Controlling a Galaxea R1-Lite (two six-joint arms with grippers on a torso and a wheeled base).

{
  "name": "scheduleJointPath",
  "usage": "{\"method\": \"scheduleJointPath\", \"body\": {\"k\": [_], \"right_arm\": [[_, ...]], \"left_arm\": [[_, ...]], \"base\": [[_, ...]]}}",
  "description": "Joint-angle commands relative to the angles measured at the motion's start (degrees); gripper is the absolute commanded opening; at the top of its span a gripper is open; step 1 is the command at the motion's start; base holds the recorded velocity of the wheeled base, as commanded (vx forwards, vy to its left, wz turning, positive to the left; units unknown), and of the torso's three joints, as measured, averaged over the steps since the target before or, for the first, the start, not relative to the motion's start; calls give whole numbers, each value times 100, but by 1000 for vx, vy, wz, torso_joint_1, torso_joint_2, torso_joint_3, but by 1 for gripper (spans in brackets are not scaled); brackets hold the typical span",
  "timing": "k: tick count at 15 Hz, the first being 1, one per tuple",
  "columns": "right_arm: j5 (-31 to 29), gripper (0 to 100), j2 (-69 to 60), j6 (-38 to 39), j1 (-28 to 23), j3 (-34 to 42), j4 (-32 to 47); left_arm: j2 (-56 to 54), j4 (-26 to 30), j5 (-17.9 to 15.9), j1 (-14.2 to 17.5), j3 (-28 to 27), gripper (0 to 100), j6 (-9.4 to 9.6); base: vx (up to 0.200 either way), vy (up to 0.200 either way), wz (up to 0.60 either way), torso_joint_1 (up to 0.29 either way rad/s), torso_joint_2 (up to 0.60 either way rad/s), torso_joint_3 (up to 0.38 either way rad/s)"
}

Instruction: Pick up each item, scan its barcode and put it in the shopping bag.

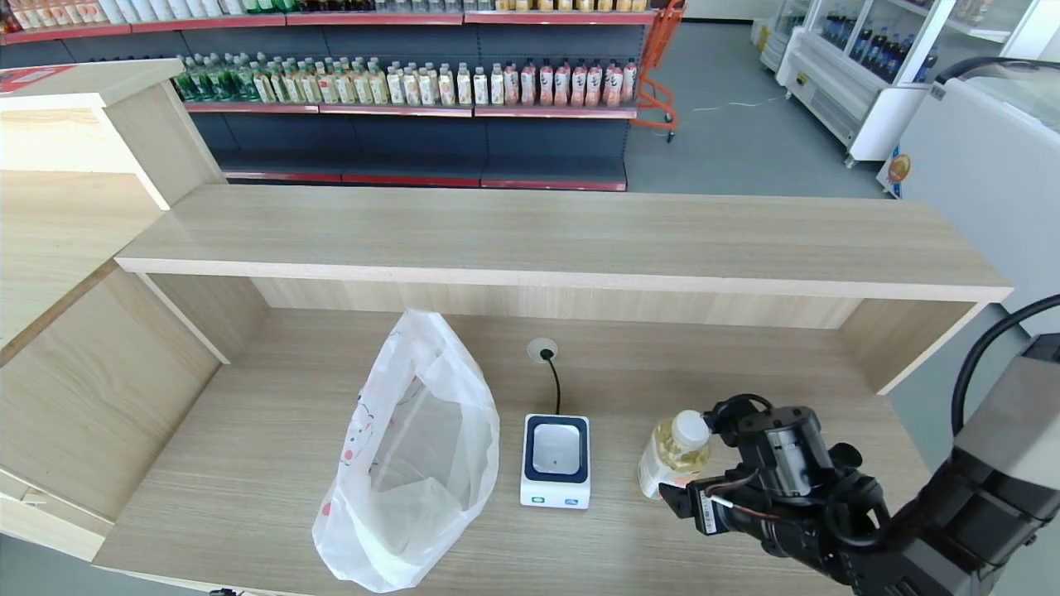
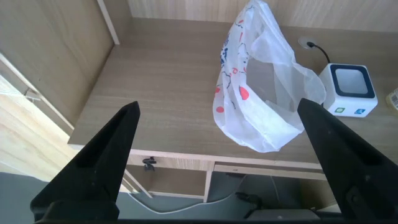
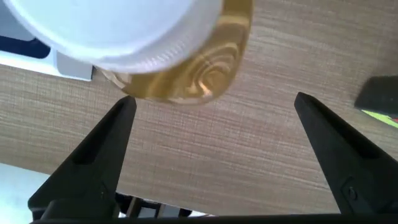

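At the front right of the table (image 1: pixel 248 463), the right hand (image 1: pixel 672 499) is low over the wood, and its two fingers stand wide apart. Just ahead of the fingertips, and not between them, is a bottle (image 1: pixel 675 455) of yellow liquid with a white cap, standing upright on the table. In the right wrist view, the bottle (image 3: pixel 186 68) is seen from above, just past the right hand (image 3: pixel 214 102).

The left hand (image 2: pixel 217 106) hangs above the front edge of the table, on the left side, and its fingers are also spread wide.

To the left of the bottle, near it but apart, lies the white scanner (image 1: pixel 556 459) with its dark window facing up. Just beside the scanner, further left, the white shopping bag (image 1: pixel 414 463) stands with its mouth open to the scanner side.

A black cable (image 1: pixel 553 385) runs from the scanner back to a round hole in the table. Behind it rises a wooden ledge (image 1: pixel 563 232), and far beyond are shelves (image 1: pixel 414 83) with rows of drinks.
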Motion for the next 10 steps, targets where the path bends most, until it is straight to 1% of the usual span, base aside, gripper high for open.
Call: {"method": "scheduleJointPath", "body": {"k": [1,5,9,10], "right_arm": [[-27,100,500,-3,101,-279,-212],[-71,100,922,-38,172,-464,-765],[-89,100,1160,-38,233,-684,-932],[-194,100,1195,-47,233,-789,-950]], "left_arm": [[-2,-1,5,0,1,100,-2],[-2,-1,-4,0,1,100,-2],[-2,-1,-4,0,1,100,-2],[-2,-1,-4,0,1,100,-2]], "base": [[0,0,0,0,0,0],[0,0,0,0,0,0],[0,0,0,0,0,0],[0,0,0,0,0,0]]}}
